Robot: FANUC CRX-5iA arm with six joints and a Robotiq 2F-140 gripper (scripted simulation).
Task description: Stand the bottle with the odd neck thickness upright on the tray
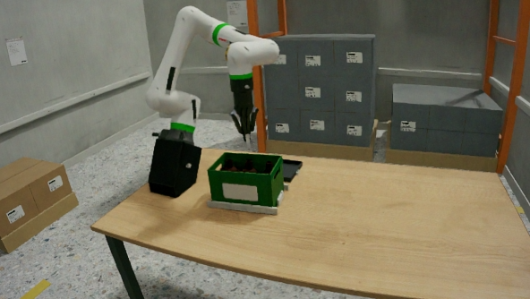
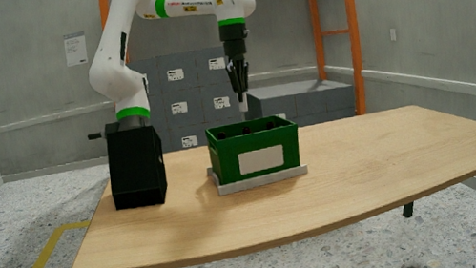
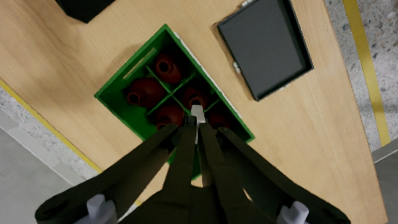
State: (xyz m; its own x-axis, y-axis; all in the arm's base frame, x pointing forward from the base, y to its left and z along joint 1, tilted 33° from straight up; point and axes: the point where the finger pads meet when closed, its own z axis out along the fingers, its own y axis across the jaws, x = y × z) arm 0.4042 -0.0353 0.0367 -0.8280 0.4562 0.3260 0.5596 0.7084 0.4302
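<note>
The green crate (image 1: 269,193) (image 2: 225,163) (image 3: 121,115) stands on the table. Several dark red-brown bottles stand in its compartments, among them one at the upper corner (image 3: 168,68), one at the left (image 3: 145,93) and one near the middle (image 3: 194,95). I cannot tell a difference in their necks. The black tray (image 1: 293,170) (image 3: 265,45) lies beside the crate and is empty; the exterior view does not show it. My gripper (image 1: 248,142) (image 2: 243,104) (image 3: 196,113) is shut with nothing between its fingertips, pointing down above the crate. In the wrist view its fingers hide part of the crate and bottles.
Light grey strips (image 1: 242,208) (image 2: 266,181) lie along the crate's foot. Small light pieces sit at the tray's edges. The black robot base (image 1: 175,166) (image 2: 135,169) (image 3: 85,7) stands to the crate's left in the top and exterior views. Grey box stacks (image 1: 320,89) stand behind the table.
</note>
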